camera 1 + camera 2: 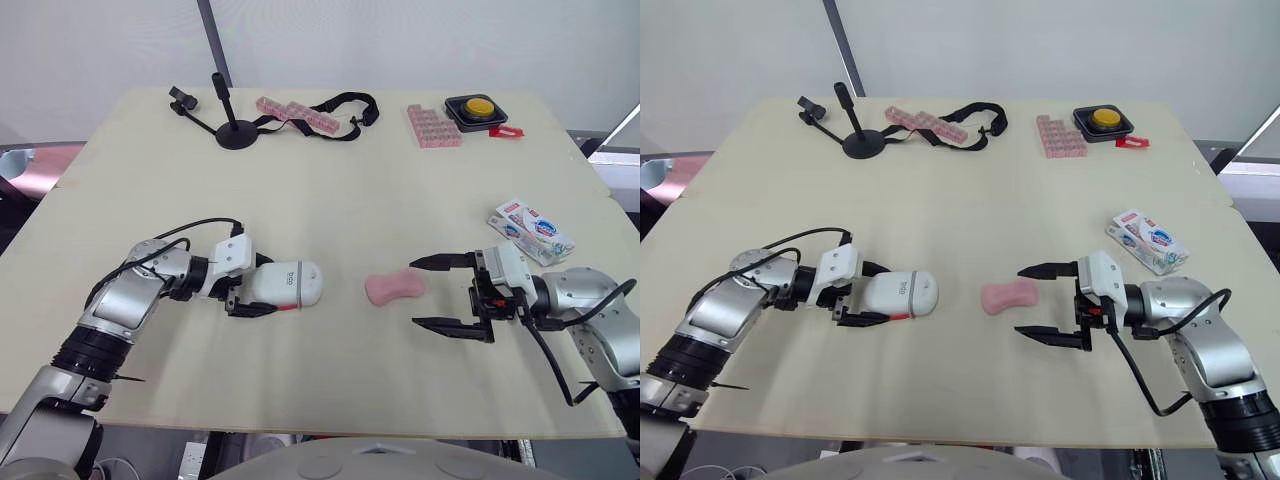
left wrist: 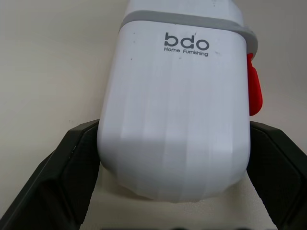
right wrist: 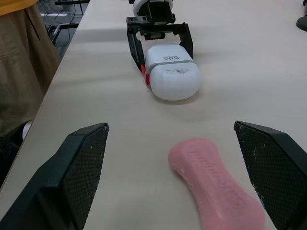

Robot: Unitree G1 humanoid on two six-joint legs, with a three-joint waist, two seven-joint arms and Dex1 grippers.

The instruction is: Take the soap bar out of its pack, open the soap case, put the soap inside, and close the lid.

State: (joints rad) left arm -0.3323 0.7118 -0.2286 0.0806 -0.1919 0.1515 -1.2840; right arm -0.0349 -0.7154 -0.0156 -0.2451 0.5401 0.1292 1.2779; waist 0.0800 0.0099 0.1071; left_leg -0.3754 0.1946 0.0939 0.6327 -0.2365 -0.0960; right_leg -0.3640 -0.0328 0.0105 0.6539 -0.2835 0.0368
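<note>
Right gripper (image 1: 415,292), black fingers spread wide and empty, sits just beside the pink waisted soap bar (image 1: 394,288) lying bare on the beige table (image 1: 330,180); left gripper (image 1: 258,288) clasps the closed white plastic soap case (image 1: 290,284); white-and-blue soap pack (image 1: 532,231) lies near the table's right edge

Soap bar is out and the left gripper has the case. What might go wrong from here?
1. The pink soap bar lies flat on the table before the open right gripper; its fingers may shove it or lose the smooth bar.
2. The soap case looks closed, red latch at its side, gripped at one end by the left gripper; opening it could twist it loose.
</note>
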